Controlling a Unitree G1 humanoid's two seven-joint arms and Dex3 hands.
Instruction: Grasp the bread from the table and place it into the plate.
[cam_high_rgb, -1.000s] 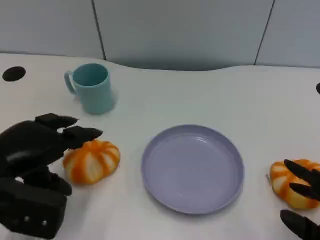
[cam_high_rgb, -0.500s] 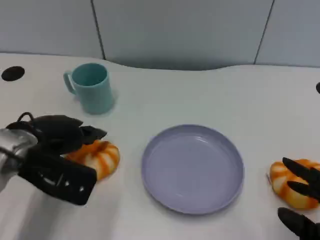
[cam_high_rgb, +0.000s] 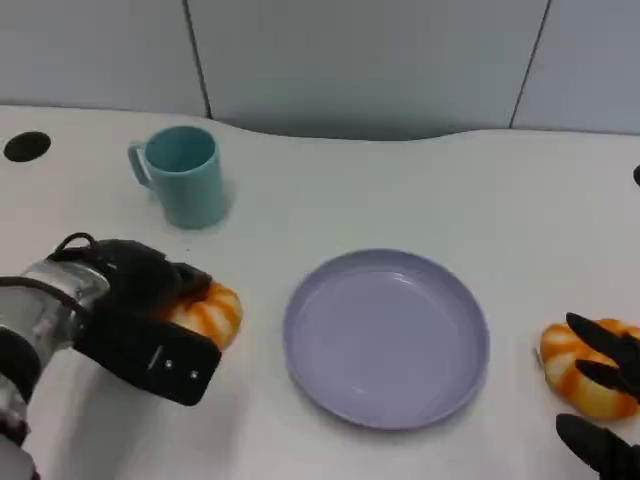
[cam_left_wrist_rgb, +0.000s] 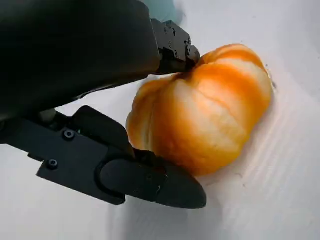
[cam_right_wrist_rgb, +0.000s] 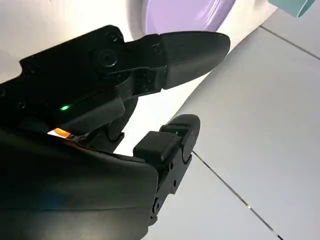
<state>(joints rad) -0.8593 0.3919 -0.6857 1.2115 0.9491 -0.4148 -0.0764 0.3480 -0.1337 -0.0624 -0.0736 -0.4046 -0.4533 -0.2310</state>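
From the head view, the left robot hand (cam_high_rgb: 150, 300) lies over an orange-and-white bread roll (cam_high_rgb: 208, 312) on the white counter (cam_high_rgb: 420, 190), covering most of it so that just the roll's right side peeks out toward the lilac plate (cam_high_rgb: 386, 336). The left wrist view fills in what that angle hides: black fingers (cam_left_wrist_rgb: 150, 182) sit against the roll (cam_left_wrist_rgb: 205, 110) on two opposite sides, one along its lower flank and another pressed at its top, but the hand has not yet closed on the bread, which rests on the counter (cam_left_wrist_rgb: 280, 190) just left of the plate and apart from it. A teal mug (cam_high_rgb: 182, 175) stands behind the hand, farther back on the counter. At the lower right of the head view, the right robot hand (cam_high_rgb: 600, 400) has its fingers spread around the near side of a second orange roll (cam_high_rgb: 575, 365), well to the right of the plate; whether they touch it cannot be told. The right wrist view shows that hand's fingers (cam_right_wrist_rgb: 190, 47) apart with nothing between them, released, with a slice of the plate (cam_right_wrist_rgb: 190, 12) beyond. Compared with a second ago, the left hand has swung forward and down over the roll, which then lay mostly uncovered beside the fingertips; the plate, mug and right hand have stayed put.
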